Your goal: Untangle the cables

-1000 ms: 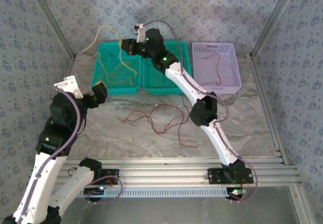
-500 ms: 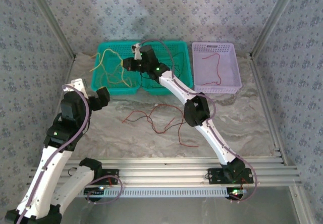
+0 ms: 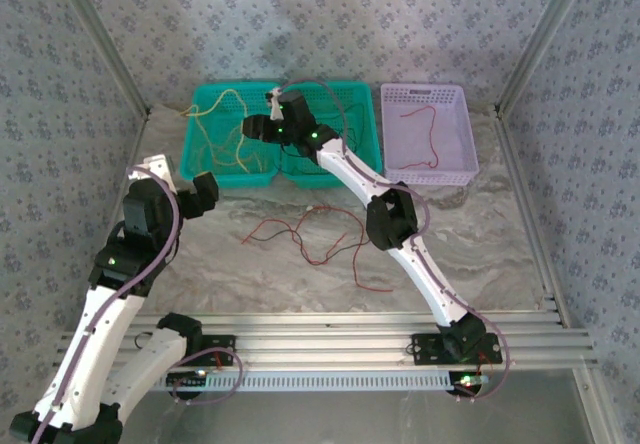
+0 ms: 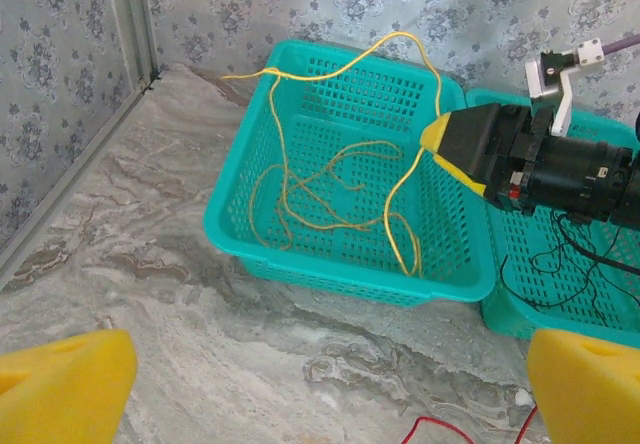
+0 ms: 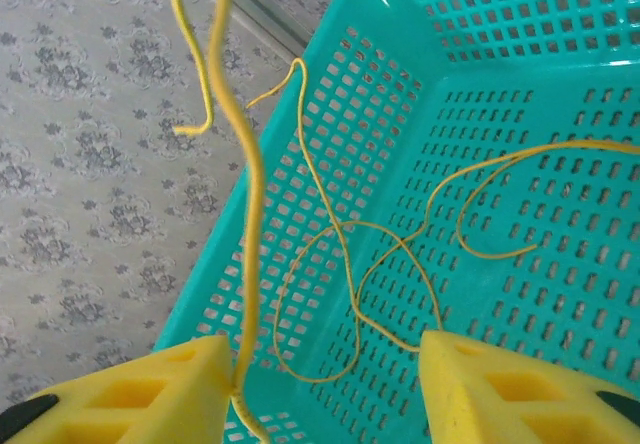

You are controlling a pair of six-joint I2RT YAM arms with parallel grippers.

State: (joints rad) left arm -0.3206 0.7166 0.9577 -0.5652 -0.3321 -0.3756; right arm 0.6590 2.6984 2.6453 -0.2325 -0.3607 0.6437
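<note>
Several yellow cables (image 3: 225, 134) lie looped in the left teal basket (image 3: 200, 154). My right gripper (image 3: 250, 127) hovers over that basket, open. One yellow strand (image 5: 248, 184) hangs against the inner edge of its left pad (image 5: 150, 394), and the jaws stand well apart. In the left wrist view the yellow cable (image 4: 330, 214) drapes over the basket rim (image 4: 340, 274) beside the right gripper (image 4: 447, 149). Red cables (image 3: 300, 234) and a black one (image 3: 362, 229) lie tangled on the table. My left gripper (image 3: 205, 189) hangs open over the table in front of the basket, holding nothing.
A second teal basket (image 3: 355, 99) with black cables stands next to the first. To the right is a lilac basket (image 3: 465, 134) with a red cable (image 3: 428, 129) in it. Patterned walls close in the table. An aluminium rail (image 3: 330, 344) runs along the near edge.
The right gripper came down from above the basket's back rim and its jaws parted. The raised yellow cable has sunk into the left teal basket. The left arm shifted slightly.
</note>
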